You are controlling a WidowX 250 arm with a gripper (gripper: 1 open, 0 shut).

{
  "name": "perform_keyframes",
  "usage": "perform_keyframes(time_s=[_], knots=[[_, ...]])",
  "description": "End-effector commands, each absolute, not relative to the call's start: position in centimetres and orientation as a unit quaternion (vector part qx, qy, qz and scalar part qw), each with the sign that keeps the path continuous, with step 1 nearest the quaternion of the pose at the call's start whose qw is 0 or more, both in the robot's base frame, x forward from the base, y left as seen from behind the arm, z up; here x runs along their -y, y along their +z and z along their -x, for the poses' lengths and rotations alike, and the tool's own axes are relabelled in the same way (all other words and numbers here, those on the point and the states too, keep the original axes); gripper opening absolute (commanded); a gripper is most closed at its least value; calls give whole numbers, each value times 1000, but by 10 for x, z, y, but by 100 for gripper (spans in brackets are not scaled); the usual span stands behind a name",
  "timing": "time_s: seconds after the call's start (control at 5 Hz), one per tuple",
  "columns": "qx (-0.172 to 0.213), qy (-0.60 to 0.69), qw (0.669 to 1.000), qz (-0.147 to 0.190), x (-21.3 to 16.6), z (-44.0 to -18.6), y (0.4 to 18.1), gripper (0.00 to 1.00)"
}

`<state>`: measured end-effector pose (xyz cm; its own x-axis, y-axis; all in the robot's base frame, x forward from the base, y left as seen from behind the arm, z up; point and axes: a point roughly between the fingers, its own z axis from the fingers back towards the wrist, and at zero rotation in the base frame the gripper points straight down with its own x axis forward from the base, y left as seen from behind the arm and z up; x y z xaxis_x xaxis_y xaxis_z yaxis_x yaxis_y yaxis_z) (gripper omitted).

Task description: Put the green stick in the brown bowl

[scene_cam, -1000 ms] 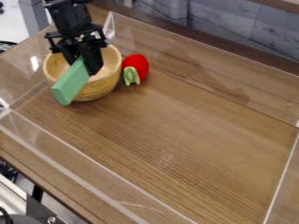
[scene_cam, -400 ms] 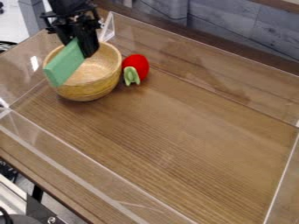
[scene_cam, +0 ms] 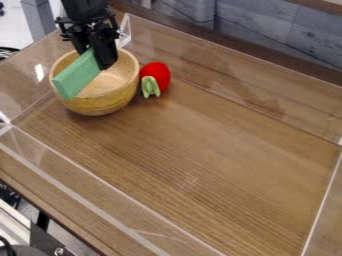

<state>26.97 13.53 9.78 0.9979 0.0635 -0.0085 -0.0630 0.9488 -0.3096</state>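
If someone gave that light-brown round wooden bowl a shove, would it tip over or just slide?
The light-brown round wooden bowl would probably slide rather than tip, as it looks wide and fairly low. Its thick walls suggest it is stiff and unlikely to flex.

Gripper [scene_cam: 91, 52] grips green stick [scene_cam: 76, 76], tilted, over/in brown bowl [scene_cam: 102, 88] nr table's [scene_cam: 201, 150] far L corner; can't tell if touching. Red toy w/ green leaf [scene_cam: 154, 77] just beside bowl, R side.
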Motion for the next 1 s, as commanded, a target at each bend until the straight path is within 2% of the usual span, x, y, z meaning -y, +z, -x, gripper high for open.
perform_keyframes(time_s=[0.0, 0.2, 0.4, 0.6, 0.8], knots=[[6, -1, 990, 142, -134, -286, 104, 100], [0, 8, 990, 139, -138, -285, 102, 0], [2, 16, 991, 135, -136, -285, 116, 100], [-2, -6, 991, 133, -144, -288, 106, 100], [2, -31, 991, 130, -142, -292, 104, 100]])
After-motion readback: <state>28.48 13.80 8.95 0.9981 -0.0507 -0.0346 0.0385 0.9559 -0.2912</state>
